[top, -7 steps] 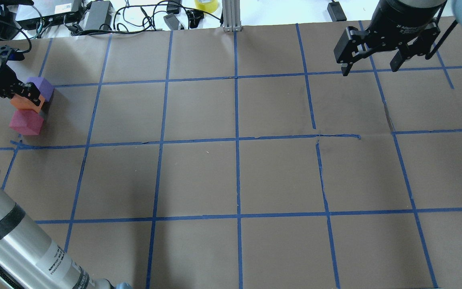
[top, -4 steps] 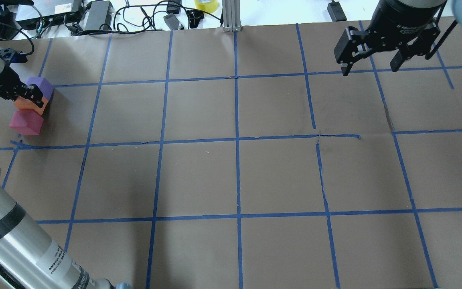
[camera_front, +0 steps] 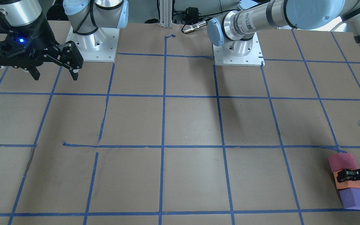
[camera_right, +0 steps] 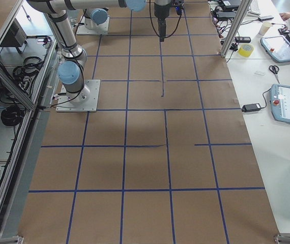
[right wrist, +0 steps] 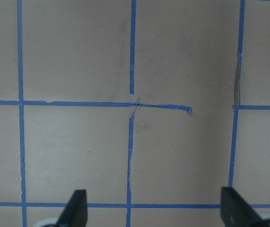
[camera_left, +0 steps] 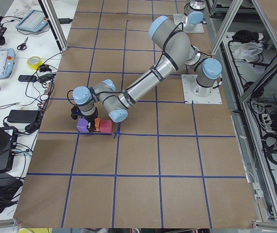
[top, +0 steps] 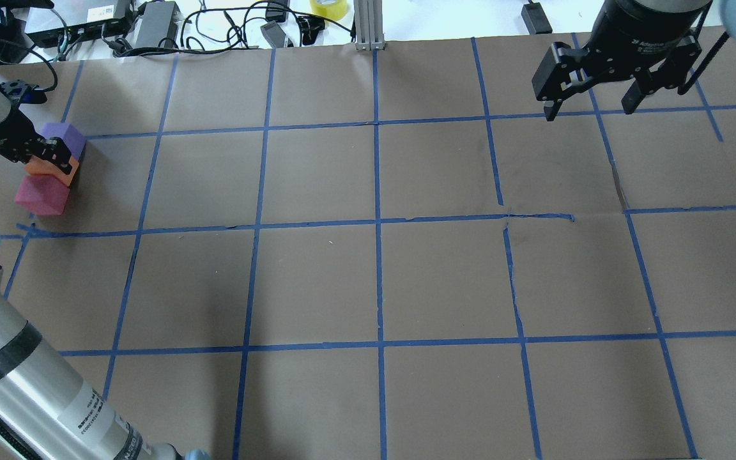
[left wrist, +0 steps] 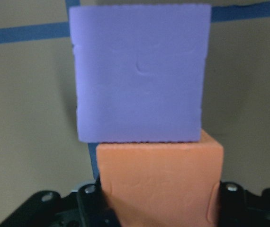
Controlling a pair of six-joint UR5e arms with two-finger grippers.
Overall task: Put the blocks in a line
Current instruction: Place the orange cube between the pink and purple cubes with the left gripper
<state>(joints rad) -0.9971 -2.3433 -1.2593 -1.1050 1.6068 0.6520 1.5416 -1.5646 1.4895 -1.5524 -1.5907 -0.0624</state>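
Three small foam blocks stand in a row at the table's far left: purple block (top: 62, 135), orange block (top: 42, 167) and red-pink block (top: 40, 195). They also show in the front view as red-pink (camera_front: 341, 161), orange (camera_front: 352, 184) and purple (camera_front: 355, 199). My left gripper (top: 52, 163) is low over the row and shut on the orange block (left wrist: 158, 182), with a finger on each side; the purple block (left wrist: 139, 71) sits just beyond. My right gripper (top: 588, 110) hangs open and empty above the far right of the table (camera_front: 56, 76).
Cables, power bricks and a yellow tape roll (top: 328, 6) lie along the far edge beside an aluminium post (top: 368, 25). Blue tape (top: 377, 223) marks a grid on the brown paper. The blocks lie near the table's left edge.
My left gripper has come down with the orange block, which now sits lower between the purple and red-pink blocks. The right arm has not moved.
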